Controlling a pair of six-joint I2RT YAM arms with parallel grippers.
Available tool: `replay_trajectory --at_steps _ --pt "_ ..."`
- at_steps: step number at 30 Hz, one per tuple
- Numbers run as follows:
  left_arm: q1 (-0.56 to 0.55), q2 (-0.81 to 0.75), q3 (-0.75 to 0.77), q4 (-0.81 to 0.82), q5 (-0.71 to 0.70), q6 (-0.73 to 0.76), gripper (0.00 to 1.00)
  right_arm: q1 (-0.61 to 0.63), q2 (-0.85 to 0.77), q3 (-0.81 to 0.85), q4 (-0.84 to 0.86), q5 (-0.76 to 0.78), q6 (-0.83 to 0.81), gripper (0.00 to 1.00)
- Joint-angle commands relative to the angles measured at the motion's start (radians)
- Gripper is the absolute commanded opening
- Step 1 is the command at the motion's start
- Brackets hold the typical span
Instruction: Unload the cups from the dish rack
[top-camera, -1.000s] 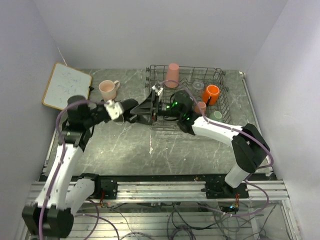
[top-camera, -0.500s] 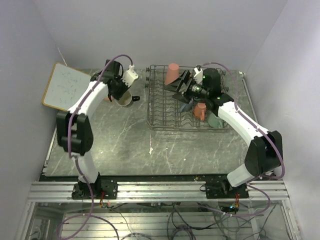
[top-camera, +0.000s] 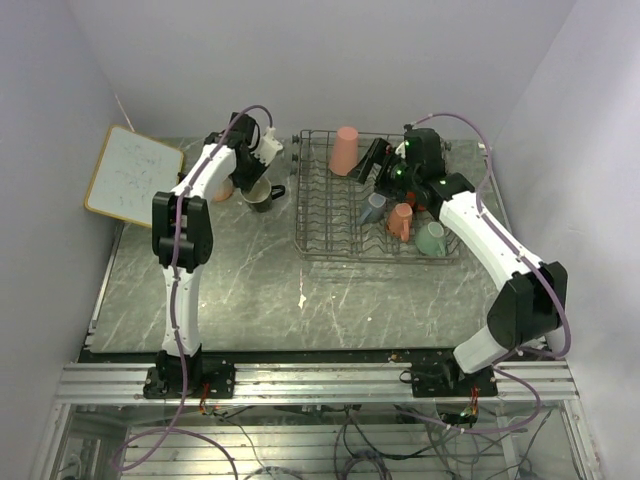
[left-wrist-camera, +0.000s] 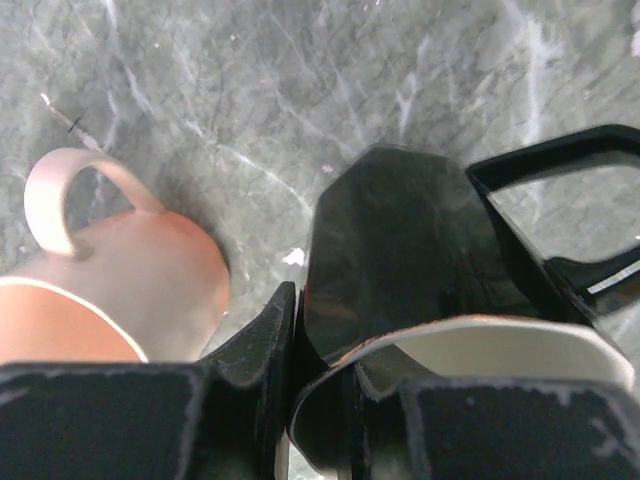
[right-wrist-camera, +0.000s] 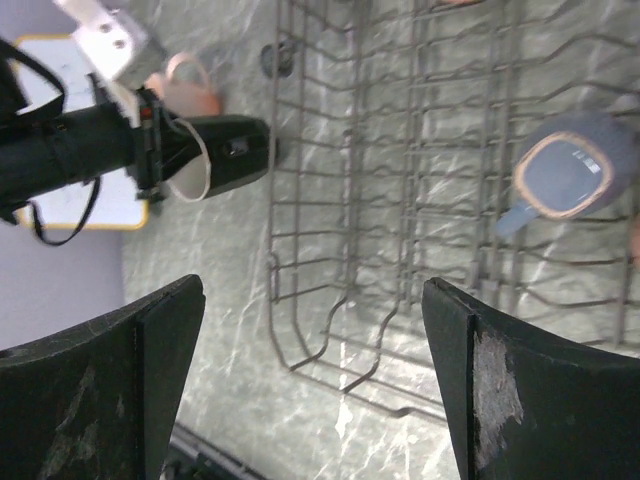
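Observation:
My left gripper (top-camera: 258, 182) is shut on the rim of the black mug (top-camera: 264, 196), one finger inside and one outside; it also shows in the left wrist view (left-wrist-camera: 400, 250), low over the table left of the dish rack (top-camera: 322, 235). The pale pink mug (top-camera: 222, 189) stands right beside it (left-wrist-camera: 130, 290). My right gripper (top-camera: 383, 166) hangs open and empty above the rack's far middle (right-wrist-camera: 312, 290). In the rack are the pink tumbler (top-camera: 343, 150), the grey-blue cup (top-camera: 373, 207) (right-wrist-camera: 565, 175), the salmon cup (top-camera: 401, 220) and the mint green cup (top-camera: 432, 238). The orange cup and the clear glass are hidden.
A white-faced wood-framed board (top-camera: 132, 172) lies at the far left. Walls close in the table at the back and both sides. The marbled table (top-camera: 250, 280) runs in front of the rack. In the right wrist view the left arm (right-wrist-camera: 70, 150) reaches to the black mug (right-wrist-camera: 215, 165).
My left arm has carried the black mug from the rack's left side to the table beside the pale pink mug. My right gripper has drawn back over the rack's far part, open.

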Motion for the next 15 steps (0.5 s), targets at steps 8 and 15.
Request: replay_trajectory --at_steps 8,15 --pt "0.014 0.033 0.095 0.046 -0.084 -0.085 0.45 -0.002 0.220 0.214 -0.019 0.320 -0.204 0.95" --pt "0.019 -0.079 0.007 0.206 -0.124 -0.071 0.80 -0.002 0.419 0.428 -0.026 0.356 -0.293 1.00"
